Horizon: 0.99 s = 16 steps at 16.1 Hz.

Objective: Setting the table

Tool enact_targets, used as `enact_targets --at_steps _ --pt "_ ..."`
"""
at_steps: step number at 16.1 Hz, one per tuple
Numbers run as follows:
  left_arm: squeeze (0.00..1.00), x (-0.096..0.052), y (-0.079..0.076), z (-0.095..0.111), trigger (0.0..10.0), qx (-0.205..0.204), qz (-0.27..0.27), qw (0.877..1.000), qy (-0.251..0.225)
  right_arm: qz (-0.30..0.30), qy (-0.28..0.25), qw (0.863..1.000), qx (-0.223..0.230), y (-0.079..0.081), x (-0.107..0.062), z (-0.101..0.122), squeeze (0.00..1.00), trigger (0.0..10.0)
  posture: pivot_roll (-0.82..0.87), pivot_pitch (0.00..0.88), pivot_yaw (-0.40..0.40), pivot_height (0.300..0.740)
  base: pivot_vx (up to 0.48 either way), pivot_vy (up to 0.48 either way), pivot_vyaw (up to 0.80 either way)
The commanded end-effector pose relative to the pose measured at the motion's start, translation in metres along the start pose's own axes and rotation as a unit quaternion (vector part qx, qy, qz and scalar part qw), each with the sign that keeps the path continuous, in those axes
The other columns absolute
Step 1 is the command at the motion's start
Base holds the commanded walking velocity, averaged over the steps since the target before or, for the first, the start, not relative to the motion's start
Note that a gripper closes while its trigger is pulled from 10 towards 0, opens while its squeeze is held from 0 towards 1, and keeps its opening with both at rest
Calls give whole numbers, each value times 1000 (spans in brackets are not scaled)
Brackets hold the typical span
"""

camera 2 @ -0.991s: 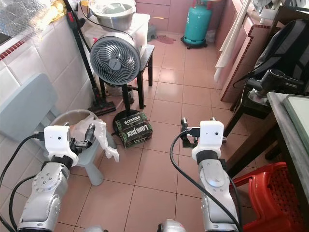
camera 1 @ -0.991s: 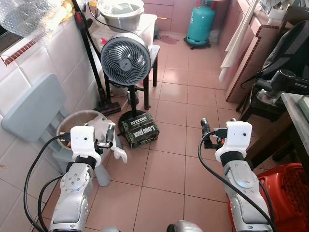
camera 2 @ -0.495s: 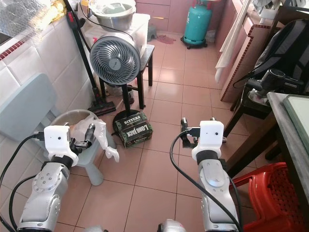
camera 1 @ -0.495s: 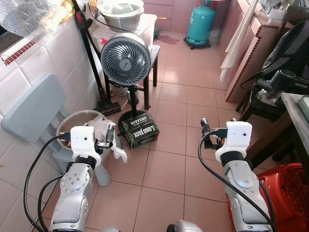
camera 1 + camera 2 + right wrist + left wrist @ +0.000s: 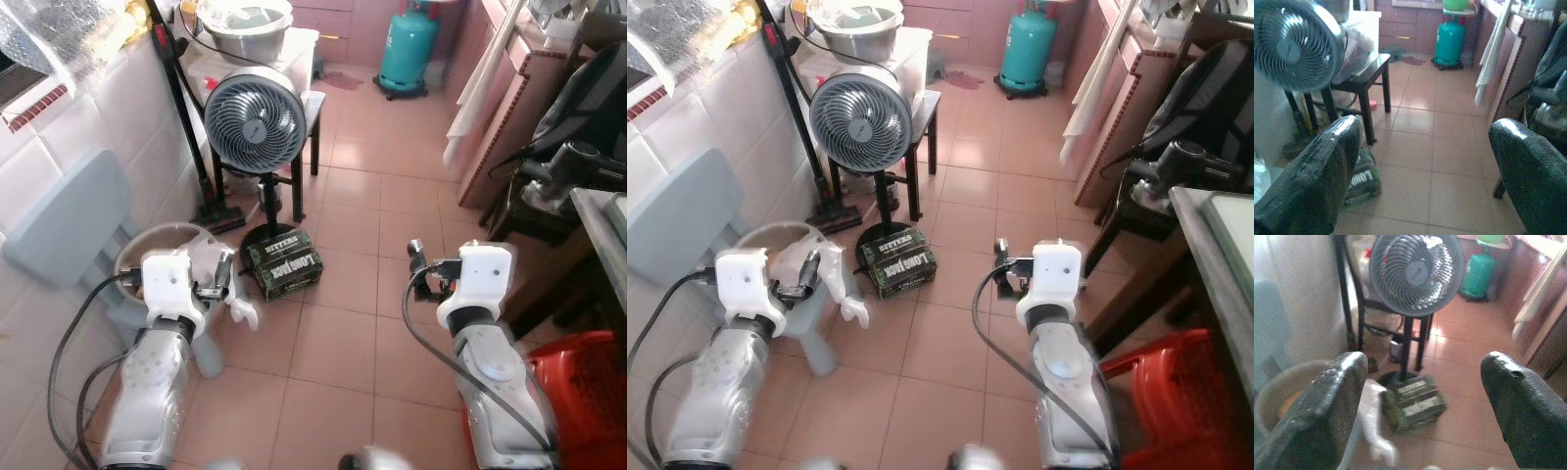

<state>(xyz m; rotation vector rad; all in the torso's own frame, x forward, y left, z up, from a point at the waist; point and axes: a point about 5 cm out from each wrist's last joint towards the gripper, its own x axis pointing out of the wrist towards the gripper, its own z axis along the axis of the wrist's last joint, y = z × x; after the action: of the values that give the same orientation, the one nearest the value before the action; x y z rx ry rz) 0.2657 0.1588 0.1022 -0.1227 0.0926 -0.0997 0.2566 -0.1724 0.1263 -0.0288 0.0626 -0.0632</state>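
Plastic wrap at the window moved since earlier frame, your left end effector [image 5: 1418, 396] and right end effector [image 5: 1422, 169] both spread, empty, above tiled floor [image 5: 343, 343], fan [image 5: 255, 122] ahead.

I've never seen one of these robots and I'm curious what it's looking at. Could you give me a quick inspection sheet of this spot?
Surface: pink tiled floor.
Job's things: nothing seen.
Clutter: fan, green box, plastic bag by a basin.
Grippers: left gripper and right gripper held out over the floor, fingers apart, holding nothing.
Cables: black cables along both arms.
Surroundings: teal gas cylinder, red chair, blue folding chair.
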Motion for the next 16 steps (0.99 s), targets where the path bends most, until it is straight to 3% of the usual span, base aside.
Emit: enact_targets --at_steps 1,2,4,6,7,8,9,10,11,16 --pt "0 -3 -1 14 10000 33 -8 999 -10 -14 12 1000 -23 -9 -10 -2 0 10000 -2 0 28 740 0 0 0" --pt "0 -11 -1 5 10000 55 -15 998 10 -8 32 997 -68 -12 -22 -13 0 10000 -6 0 35 740 0 0 0" --pt "0 -17 -6 -2 10000 87 -29 996 20 22 40 998 -37 -8 -30 -17 0 10000 -11 0 42 740 0 0 0" --pt "0 -18 -15 3 10000 59 -60 996 22 16 55 997 -54 -11 -30 -19 0 10000 -12 0 41 740 0 0 0" --pt "0 -18 -7 7 10000 91 -28 995 14 -7 37 996 -83 -17 -32 -18 0 10000 1 0 33 740 0 0 0" --pt "0 -18 -5 7 10000 91 -22 995 17 -18 32 995 -93 -20 -32 -18 0 10000 2 0 32 740 0 0 0" --pt "0 -21 -1 6 10000 96 -18 995 25 -39 43 994 -92 -26 -34 -20 0 10000 0 0 31 740 0 0 0" --pt "0 -24 1 2 10000 65 -22 997 41 -26 56 996 -60 -26 -35 -22 0 10000 1 0 29 740 0 0 0" --pt "0 -26 1 1 10000 63 -25 997 45 -22 56 997 -51 -25 -35 -21 0 10000 2 0 28 740 0 0 0" --pt "0 -23 -6 2 10000 63 -35 996 43 -6 38 998 -43 -20 -27 -14 0 10000 2 0 21 740 0 127 -241"
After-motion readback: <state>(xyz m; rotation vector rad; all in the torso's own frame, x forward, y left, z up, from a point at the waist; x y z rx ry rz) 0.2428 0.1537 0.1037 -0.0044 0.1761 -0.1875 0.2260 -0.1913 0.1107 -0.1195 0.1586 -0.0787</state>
